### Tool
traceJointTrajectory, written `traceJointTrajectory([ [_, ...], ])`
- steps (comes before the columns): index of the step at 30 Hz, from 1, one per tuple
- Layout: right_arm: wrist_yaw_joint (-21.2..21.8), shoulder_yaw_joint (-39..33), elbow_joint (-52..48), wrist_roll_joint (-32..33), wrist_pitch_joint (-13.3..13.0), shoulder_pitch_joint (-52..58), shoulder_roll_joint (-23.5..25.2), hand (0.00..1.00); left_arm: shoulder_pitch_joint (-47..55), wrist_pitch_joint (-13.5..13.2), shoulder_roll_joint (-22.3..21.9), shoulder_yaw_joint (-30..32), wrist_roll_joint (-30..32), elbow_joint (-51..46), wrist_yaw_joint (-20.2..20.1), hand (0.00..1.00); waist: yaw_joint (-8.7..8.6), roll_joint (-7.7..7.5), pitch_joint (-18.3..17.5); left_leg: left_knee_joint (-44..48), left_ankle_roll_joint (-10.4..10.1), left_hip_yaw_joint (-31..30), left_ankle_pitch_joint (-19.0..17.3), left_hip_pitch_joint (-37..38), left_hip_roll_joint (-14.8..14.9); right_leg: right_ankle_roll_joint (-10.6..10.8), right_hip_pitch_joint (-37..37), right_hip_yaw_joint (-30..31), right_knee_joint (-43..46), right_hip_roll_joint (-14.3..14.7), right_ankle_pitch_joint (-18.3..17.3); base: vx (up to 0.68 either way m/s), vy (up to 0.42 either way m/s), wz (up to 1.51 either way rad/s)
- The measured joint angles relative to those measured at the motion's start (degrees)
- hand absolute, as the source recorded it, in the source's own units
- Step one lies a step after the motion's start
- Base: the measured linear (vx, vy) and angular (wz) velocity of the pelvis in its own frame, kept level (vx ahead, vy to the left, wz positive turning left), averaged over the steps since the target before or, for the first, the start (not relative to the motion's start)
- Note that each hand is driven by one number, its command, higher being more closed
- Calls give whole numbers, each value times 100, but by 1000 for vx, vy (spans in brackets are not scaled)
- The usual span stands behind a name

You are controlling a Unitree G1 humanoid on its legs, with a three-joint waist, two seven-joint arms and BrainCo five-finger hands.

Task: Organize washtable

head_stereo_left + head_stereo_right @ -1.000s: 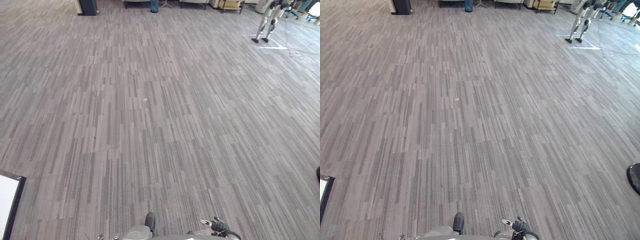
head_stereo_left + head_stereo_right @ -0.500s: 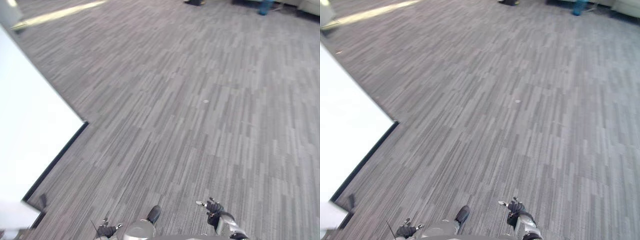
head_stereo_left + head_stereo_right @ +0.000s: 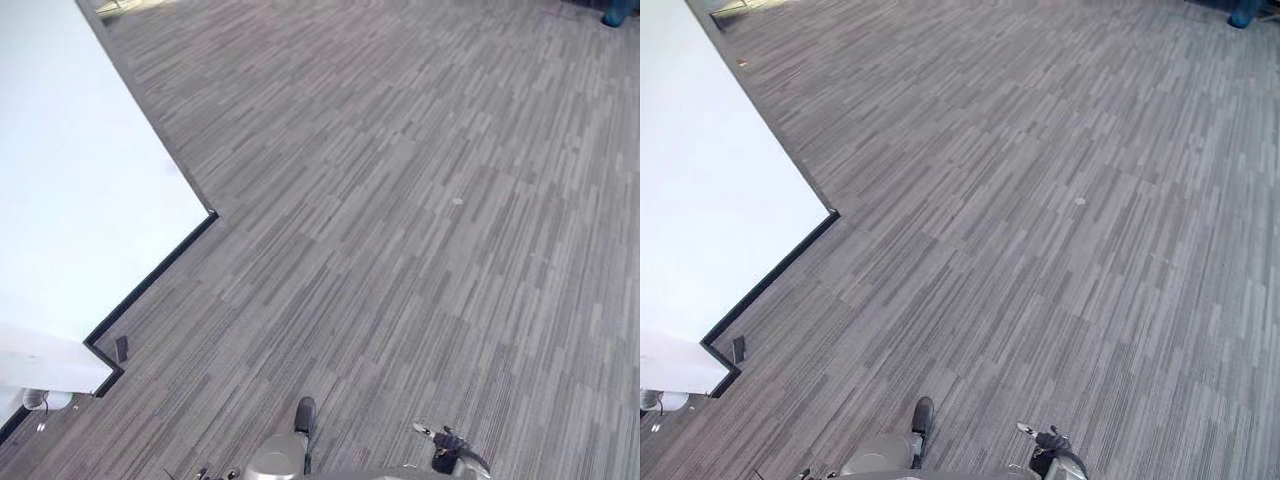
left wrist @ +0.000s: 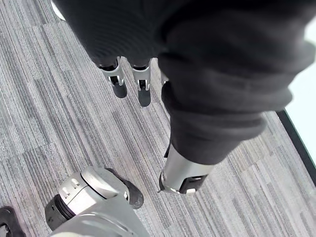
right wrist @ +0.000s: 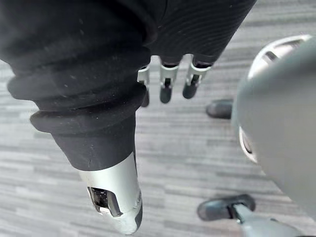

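Two empty hands above grey striped carpet (image 3: 400, 250): from the left, a white black-edged surface (image 3: 80, 180), possibly the washtable though this cannot be told, the left hand (image 4: 118, 81) with fingers loosely extended, and the right hand (image 5: 166, 81), fingers likewise relaxed.

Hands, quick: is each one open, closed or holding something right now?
Left hand: open, fingers relaxed, holding nothing.
Right hand: open, fingers relaxed, holding nothing.
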Motion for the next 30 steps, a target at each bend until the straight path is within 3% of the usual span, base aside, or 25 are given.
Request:
traceJointTrajectory([
  [4,7,-101,16,16,-5,-38,-12,0,-8,-1,7,-100,27,5,-5,0,-28,65,12,-41,-33,36,18,90,94,-89,46,302,-20,97,-43,-78,-71,-10],
  [7,10,-95,26,109,-8,-58,-52,0,1,0,19,-228,62,38,-7,0,-150,132,9,-43,-82,271,-16,95,253,-138,8,517,-189,242,-76,-139,-70,-36],
  [10,16,-38,13,211,-11,-52,-52,0,-11,3,43,-323,68,71,-17,0,-152,154,-21,-42,-147,777,-61,111,498,-194,-271,1136,-219,407,-36,-83,-52,-89],
  [14,16,65,20,266,-1,-12,-51,0,-130,30,166,-507,239,232,-181,0,-170,118,-68,-41,-260,1453,-146,199,689,-112,-487,1801,-429,523,308,8,-29,-86],
  [22,82,0,22,200,120,23,-61,0,-288,172,267,-603,891,327,-378,0,-312,106,-124,-40,-349,2126,-250,583,770,-57,-401,2245,-482,556,378,58,-16,-37],
  [30,88,19,5,196,126,65,-177,0,-432,208,262,-780,1025,519,-370,0,-361,335,-229,-42,-411,2324,-300,779,927,-115,-374,2313,-507,696,529,-67,-26,-20],
])
